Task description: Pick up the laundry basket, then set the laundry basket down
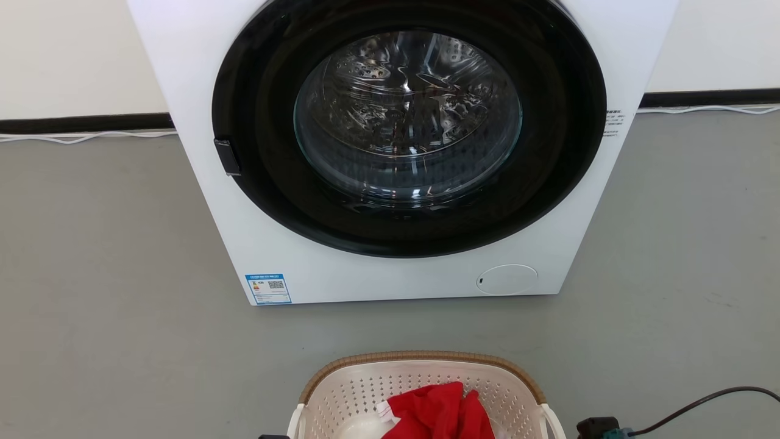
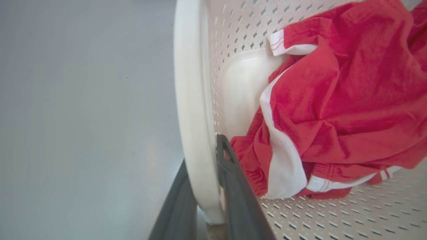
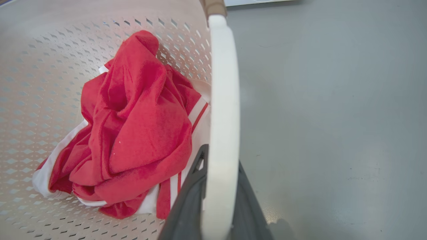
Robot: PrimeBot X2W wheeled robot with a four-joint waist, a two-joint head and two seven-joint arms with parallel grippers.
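Observation:
The laundry basket (image 1: 365,390) is cream-white and perforated, with a brown rim, and sits at the bottom of the head view, in front of the washing machine. A red garment (image 1: 439,411) with white stripes lies crumpled inside it. In the left wrist view my left gripper (image 2: 203,156) is shut on a white side handle (image 2: 191,100), one dark finger on each side of it. In the right wrist view my right gripper (image 3: 222,160) is shut the same way on the other white handle (image 3: 223,100). I cannot tell whether the basket touches the floor.
A white washing machine (image 1: 390,274) with a shut round dark glass door (image 1: 408,122) stands close behind the basket. Grey floor (image 1: 109,274) spreads to both sides. A black cable (image 1: 701,402) trails at the lower right, and a white cord (image 1: 85,138) runs along the wall base.

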